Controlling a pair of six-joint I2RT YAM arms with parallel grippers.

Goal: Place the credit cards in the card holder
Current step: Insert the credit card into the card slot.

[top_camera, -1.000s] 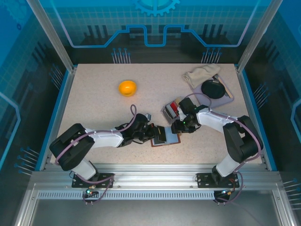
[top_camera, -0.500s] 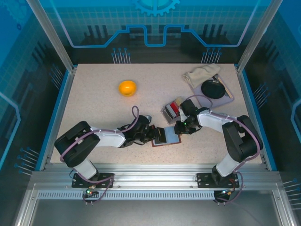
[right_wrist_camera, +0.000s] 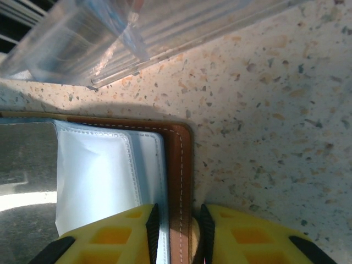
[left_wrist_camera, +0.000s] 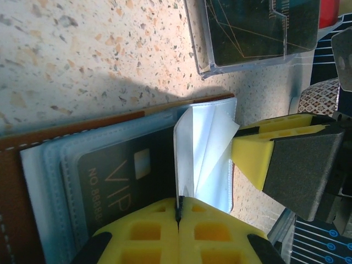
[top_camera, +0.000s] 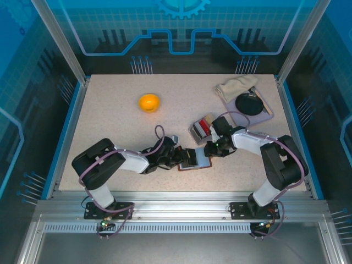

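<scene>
Your left end effector (left_wrist_camera: 179,208) clenches the glossy dark card (left_wrist_camera: 203,143) (slippery, probably); right end effector (right_wrist_camera: 176,213) sits part open around the reddish-brown leather card holder's rim.

Speckled table (top_camera: 110,115), orange bowl (top_camera: 149,102), cloth (top_camera: 234,88), clear box (top_camera: 199,130), open card holder (top_camera: 196,160)

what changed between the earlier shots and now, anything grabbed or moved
The elbow of the left arm swung right, toward the table's middle, while the left gripper stayed pinched on a dark card. The right gripper stayed at the holder's leather edge, jaws part open around it now. Card holder, clear card box and orange bowl did not move.
</scene>
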